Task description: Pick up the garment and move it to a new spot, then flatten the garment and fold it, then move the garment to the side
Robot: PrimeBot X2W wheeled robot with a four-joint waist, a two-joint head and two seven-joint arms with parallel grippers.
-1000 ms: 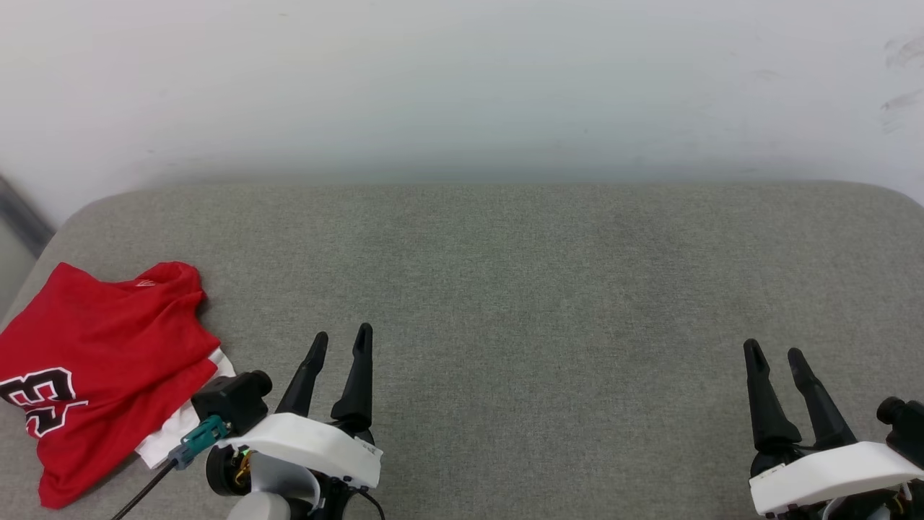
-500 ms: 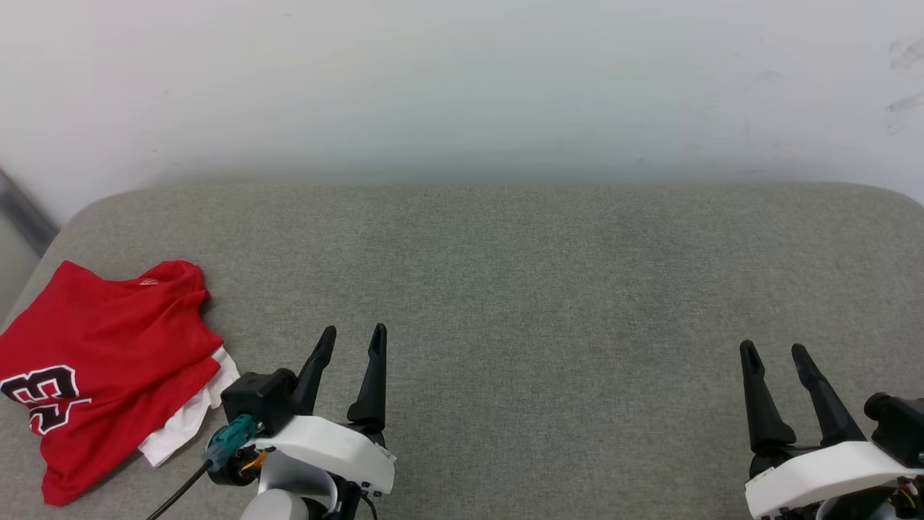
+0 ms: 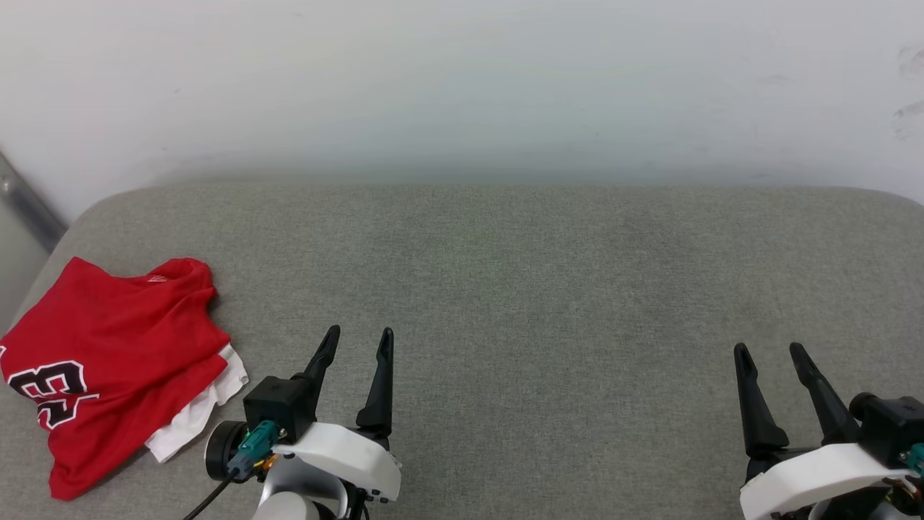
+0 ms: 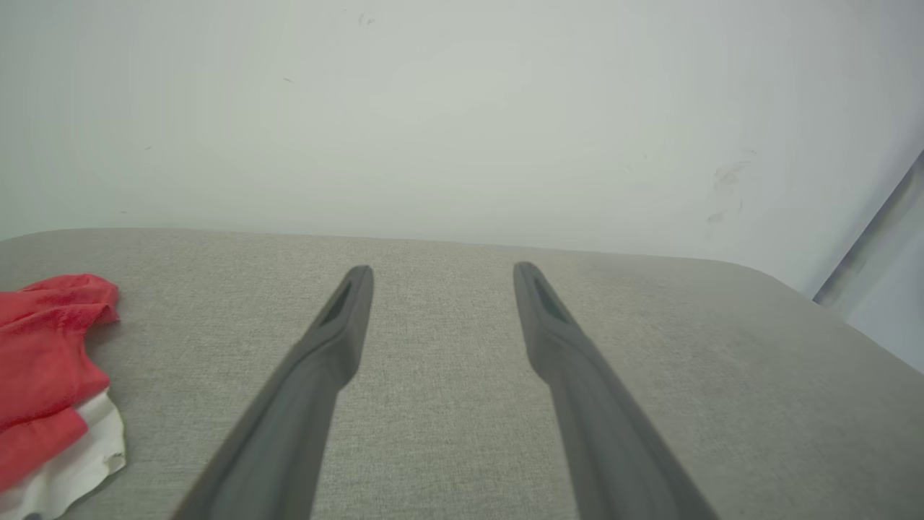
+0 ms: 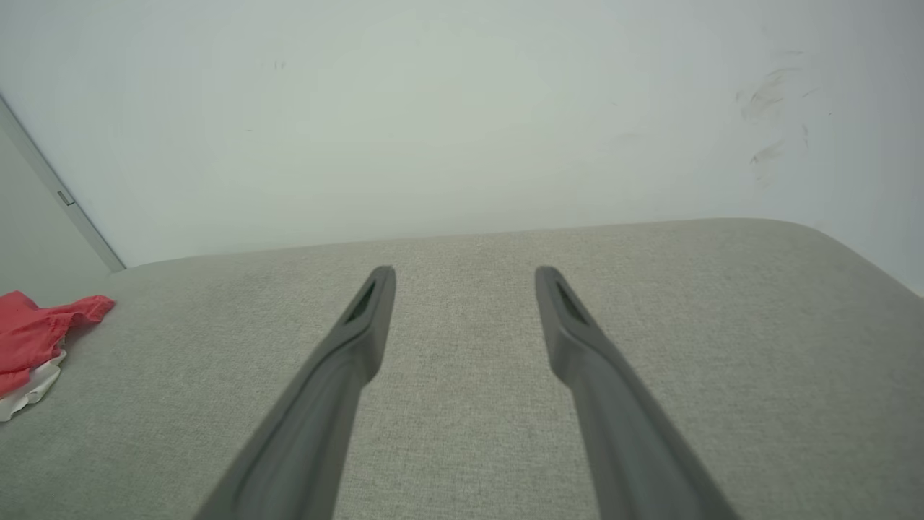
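Garment [image 3: 108, 347] lies bunched, left of left gripper [image 3: 359, 341]; right gripper [image 3: 771, 357] well apart; both jaws spread.

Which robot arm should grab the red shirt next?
Left, most likely. The left gripper is open and sits just beside the red shirt at the left end of the grey cushion. The right gripper, also open, is far off at the other end.

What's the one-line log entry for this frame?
garment: bunched, left end of cushion | left gripper: jaws open, empty, beside garment | right gripper: jaws open, empty | contact: none
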